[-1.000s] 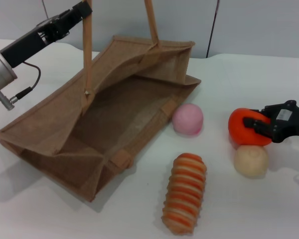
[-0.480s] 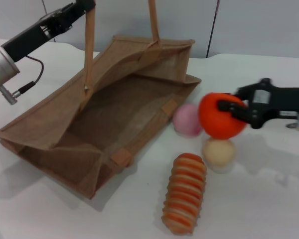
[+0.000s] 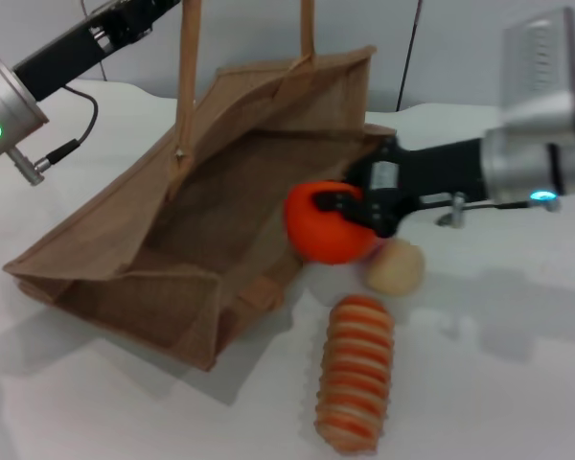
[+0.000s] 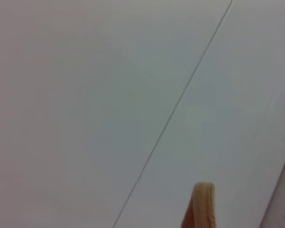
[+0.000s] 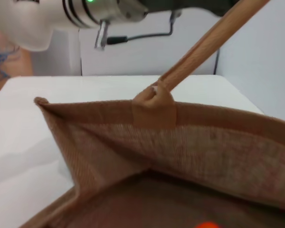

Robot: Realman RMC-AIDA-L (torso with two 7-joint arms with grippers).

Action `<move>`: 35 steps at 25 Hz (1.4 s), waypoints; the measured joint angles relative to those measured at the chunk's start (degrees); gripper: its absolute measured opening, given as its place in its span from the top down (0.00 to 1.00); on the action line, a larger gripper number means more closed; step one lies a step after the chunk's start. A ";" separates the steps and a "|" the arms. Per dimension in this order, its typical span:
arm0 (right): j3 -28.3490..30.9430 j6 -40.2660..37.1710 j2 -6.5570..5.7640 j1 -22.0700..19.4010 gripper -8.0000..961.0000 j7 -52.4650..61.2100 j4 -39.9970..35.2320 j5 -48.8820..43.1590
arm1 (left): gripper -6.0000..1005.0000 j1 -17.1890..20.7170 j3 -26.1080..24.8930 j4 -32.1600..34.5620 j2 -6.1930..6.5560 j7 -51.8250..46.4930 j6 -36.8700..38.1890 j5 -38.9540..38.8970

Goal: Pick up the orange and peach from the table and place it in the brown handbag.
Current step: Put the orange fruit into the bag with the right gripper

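The right claw (image 3: 350, 209) pinches the smooth, slippery-looking orange (image 3: 324, 226) round its middle, right at the open mouth of the soft brown handbag (image 3: 201, 220), while the left claw, out of sight, holds a handle up.

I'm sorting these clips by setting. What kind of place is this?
Probably a lab or test bench, not a home: a plain white table against bare pale wall panels, with toy-like foods and a brown handbag laid out. The right gripper carries the orange.
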 joint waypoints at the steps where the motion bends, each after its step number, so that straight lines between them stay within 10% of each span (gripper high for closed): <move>1: -0.17 1.19 -0.02 1.00 0.91 -0.24 1.27 -0.07 | 0.89 -0.11 -0.04 0.03 0.00 -0.02 -0.34 -0.05; 18: -1.30 17.42 0.73 13.22 0.93 -6.16 16.25 0.06 | 0.89 -0.70 -0.13 0.24 0.18 -1.28 -6.59 -3.70; 35: 9.80 29.25 0.83 13.57 0.90 -16.32 19.80 0.26 | 0.89 -0.52 -0.13 0.04 0.10 -2.23 -10.20 -6.16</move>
